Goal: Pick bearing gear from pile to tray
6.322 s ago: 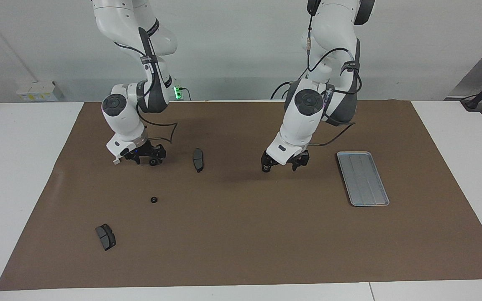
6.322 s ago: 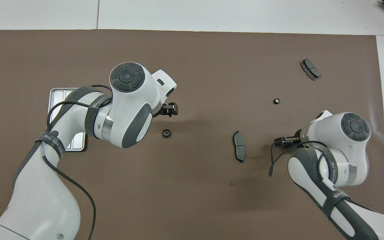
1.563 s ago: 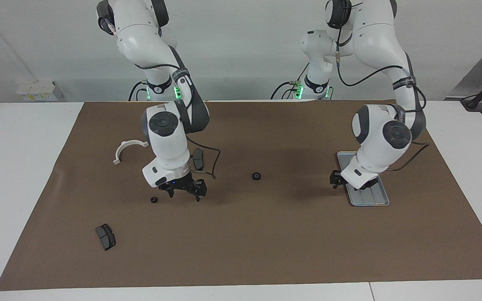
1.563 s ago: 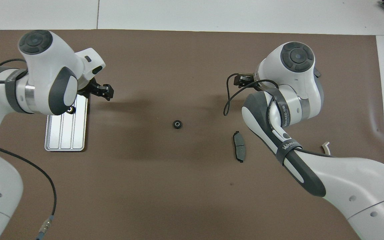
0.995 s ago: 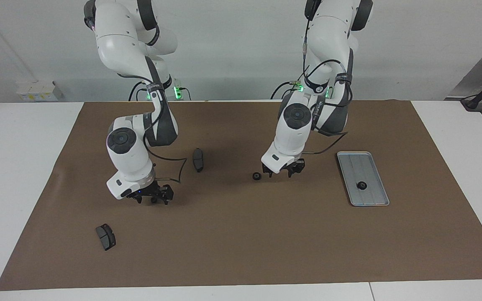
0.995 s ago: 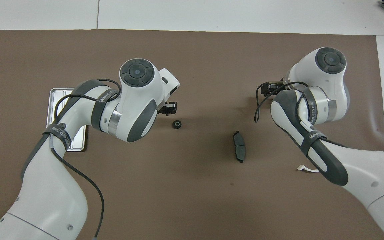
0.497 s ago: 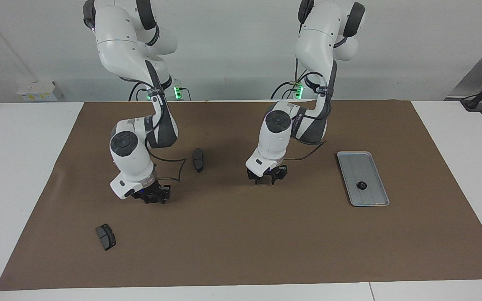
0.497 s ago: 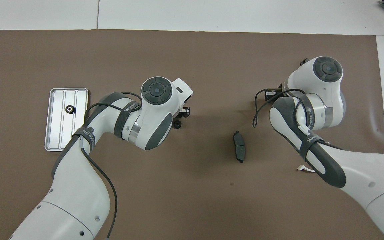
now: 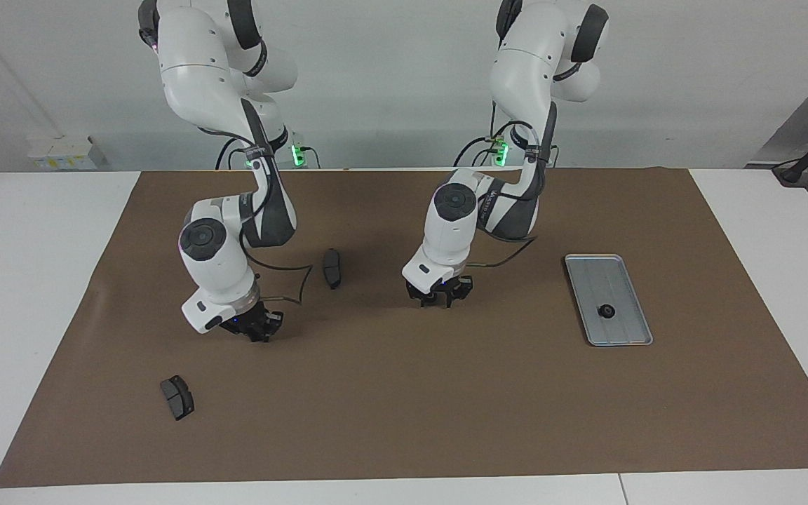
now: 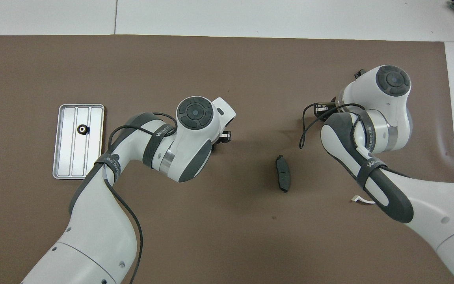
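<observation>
Starting at the right arm's end of the brown mat [image 9: 446, 407], you have one dark brake pad [image 9: 177, 397] lying flat, the thing farthest from the tray [image 9: 621, 280] and farther from the robots than the tray is.

Next toward the tray comes your right gripper [image 9: 258, 331]. It is down low at the mat, well apart from the tray, and its fingertips are drawn together. The arm's own body hides what, if anything, sits between them.

A second brake pad [image 9: 332, 268] lies closer to the tray, about level with the tray's end nearest the robots. It is touched by nothing. From overhead you can also see a sliver of a white bracket [image 10: 363, 200] poking out from under the right arm.

Your left gripper [image 9: 439, 300] is about halfway between that second pad and the tray, also down low at the mat. It is apart, and it has nothing in its grip.

The tray lies flat toward the left arm's end. One small black ring [image 9: 607, 311] rests inside it, on the half farther from the robots, with neither gripper near it.
</observation>
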